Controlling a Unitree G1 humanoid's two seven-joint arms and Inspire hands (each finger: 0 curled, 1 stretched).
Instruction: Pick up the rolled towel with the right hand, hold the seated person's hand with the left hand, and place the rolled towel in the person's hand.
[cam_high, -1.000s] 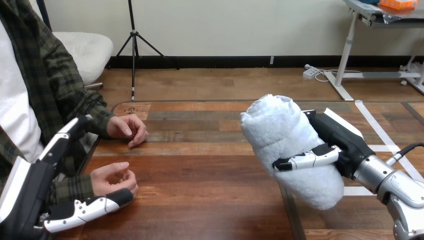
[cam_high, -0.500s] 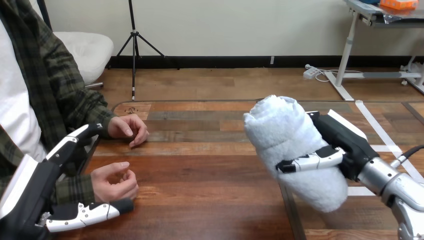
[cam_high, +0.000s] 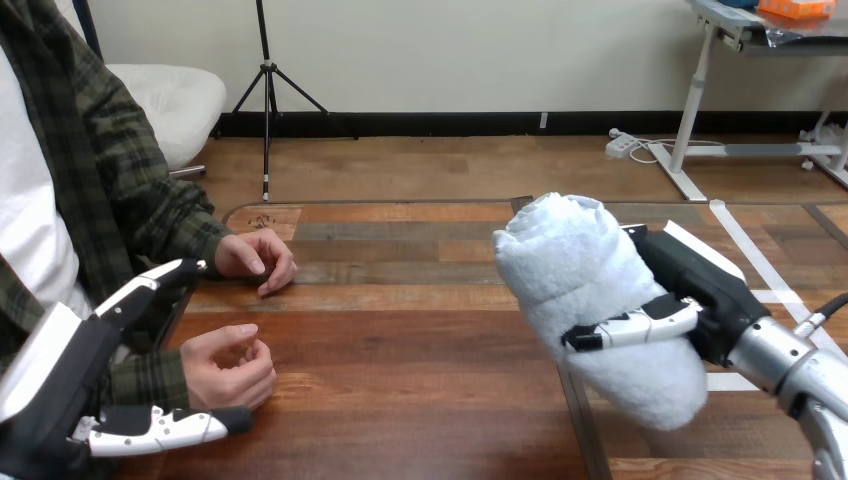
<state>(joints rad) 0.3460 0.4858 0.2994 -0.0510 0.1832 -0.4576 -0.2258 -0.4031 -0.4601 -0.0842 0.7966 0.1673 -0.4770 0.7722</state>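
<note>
Towel, rolled, is gripped by the right hand above the table at the right; the left hand, fingers spread, is best closed gently round the person's nearer hand first.

Towel at the right, the person's hands at the left

The rolled towel sits in the right hand above the table's right side, tilted, its top end far. At the left edge, the person's far hand rests on the table. The person's near hand lies before it, just right of the left hand.
</note>
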